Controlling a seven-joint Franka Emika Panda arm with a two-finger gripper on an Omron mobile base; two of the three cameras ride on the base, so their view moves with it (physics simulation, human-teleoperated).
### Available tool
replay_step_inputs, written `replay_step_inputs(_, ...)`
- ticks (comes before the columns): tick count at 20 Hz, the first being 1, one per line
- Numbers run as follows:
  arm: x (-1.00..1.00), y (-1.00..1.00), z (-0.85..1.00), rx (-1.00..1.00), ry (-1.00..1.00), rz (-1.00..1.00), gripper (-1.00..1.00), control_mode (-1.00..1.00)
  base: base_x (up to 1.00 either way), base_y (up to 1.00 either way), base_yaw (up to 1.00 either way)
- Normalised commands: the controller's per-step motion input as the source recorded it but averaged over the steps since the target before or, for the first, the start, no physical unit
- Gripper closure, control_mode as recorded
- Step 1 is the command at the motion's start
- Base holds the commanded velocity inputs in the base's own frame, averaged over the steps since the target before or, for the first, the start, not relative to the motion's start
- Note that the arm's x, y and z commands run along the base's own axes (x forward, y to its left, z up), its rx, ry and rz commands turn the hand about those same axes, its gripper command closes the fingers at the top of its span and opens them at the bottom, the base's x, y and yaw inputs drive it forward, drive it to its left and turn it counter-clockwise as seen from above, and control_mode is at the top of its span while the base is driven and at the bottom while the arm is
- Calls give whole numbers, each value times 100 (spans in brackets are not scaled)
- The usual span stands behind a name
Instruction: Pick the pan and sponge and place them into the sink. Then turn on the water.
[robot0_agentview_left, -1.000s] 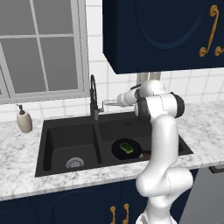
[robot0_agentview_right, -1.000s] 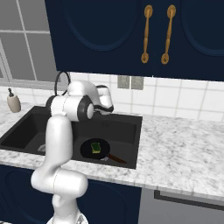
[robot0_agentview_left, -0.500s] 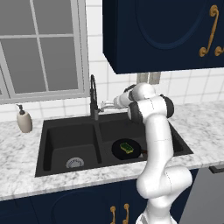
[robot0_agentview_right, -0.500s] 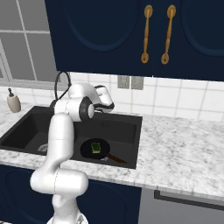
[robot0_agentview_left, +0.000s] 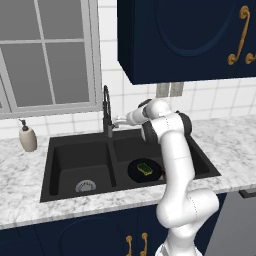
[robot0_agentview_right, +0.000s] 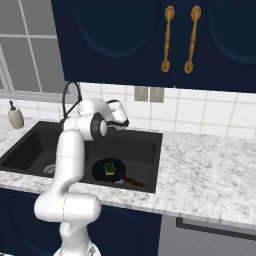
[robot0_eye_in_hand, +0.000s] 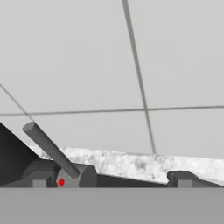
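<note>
**Pan and sponge in the basin, gripper at the faucet lever**

The pan (robot0_agentview_left: 145, 170) sits in the right basin of the sink (robot0_agentview_left: 75, 150), centre frame, the sponge (robot0_agentview_left: 145, 167) lying inside it. Just above, the gripper (robot0_agentview_left: 118, 120) hovers beside the faucet (robot0_agentview_left: 106, 107), its 2 fingers spread wide; the lever (robot0_eye_in_hand: 50, 149) shows lower left in the hand view.

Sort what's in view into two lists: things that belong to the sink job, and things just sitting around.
Job:
pan, in the sink's right basin
sponge, lying in the pan
sink
faucet
faucet lever
gripper, open, beside the faucet

Lying about:
soap dispenser
wall outlet
</note>
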Motion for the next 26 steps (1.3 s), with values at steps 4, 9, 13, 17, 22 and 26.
replay_step_inputs(4,51,9,7,10,6,3,-100,-100,0,0,0)
replay_step_inputs(9,64,2,9,9,2,2,-100,-100,0,0,0)
replay_step_inputs(13,71,4,0,3,5,1,-100,-100,0,0,0)
replay_step_inputs(17,78,5,-1,1,4,0,-100,-100,0,0,0)
replay_step_inputs(22,81,11,-13,0,9,0,-100,-100,0,0,0)
replay_step_inputs(26,74,16,-18,0,9,0,-100,-100,0,0,0)
